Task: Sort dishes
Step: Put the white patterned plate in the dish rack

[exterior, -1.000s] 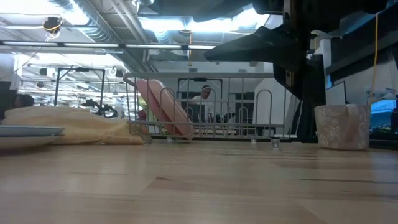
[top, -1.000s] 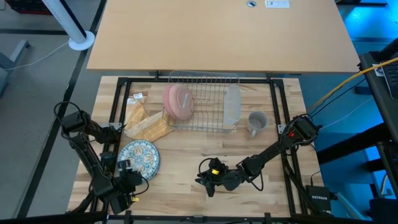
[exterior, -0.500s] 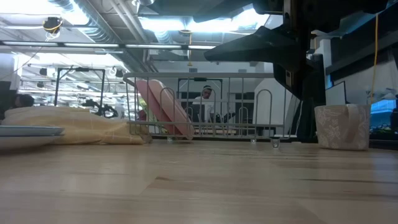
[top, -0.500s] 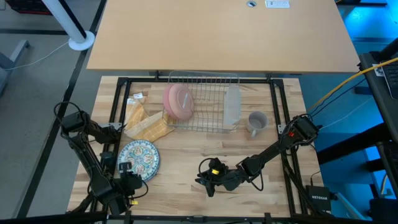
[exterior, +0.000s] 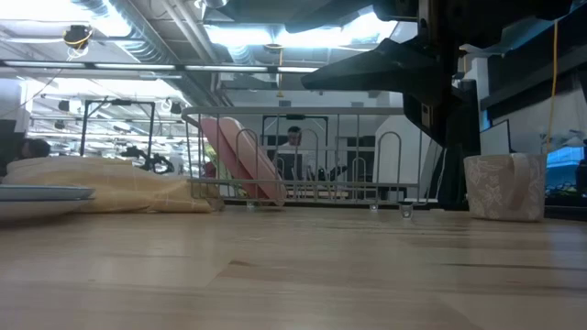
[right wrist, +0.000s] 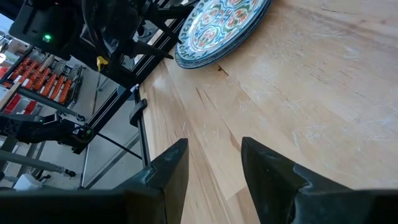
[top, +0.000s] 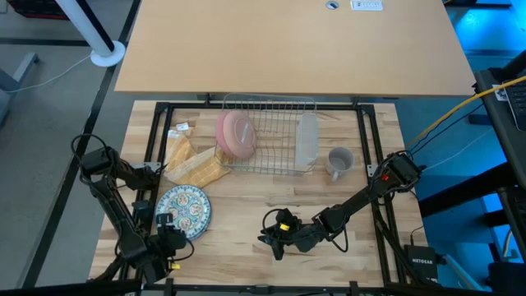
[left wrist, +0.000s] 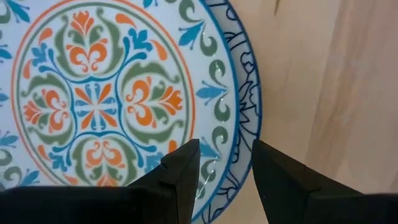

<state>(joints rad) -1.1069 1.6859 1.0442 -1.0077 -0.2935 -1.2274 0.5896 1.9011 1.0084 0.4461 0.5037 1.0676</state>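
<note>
Grippers first, nearest the table's front edge. We see the left gripper [top: 167, 236] poised right above the near rim of the patterned plate [top: 184, 209], fingers [left wrist: 180, 177] parted a narrow way w/ the blue rim showing between them in the left wrist view. We judge it's lined up to pinch that edge, since a flat plate offers no other hold. Right gripper [top: 274, 236] waits low over bare wood at front centre, fingers parted a moderate way, holding nothing, well apart from the plate.

Farther back, a yellow-tan cloth [top: 194, 164] lies bunched just behind the plate, beside the wire rack [top: 269, 136]. A pink plate [top: 236, 134] stands tilted on edge in the rack's left end, propped by the wires, prob. so it stays upright. A small grey mug [top: 339, 160] stands on the table just right of the rack. Beyond the table, in the low view, a person [exterior: 293, 139] shows thru the rack.
</note>
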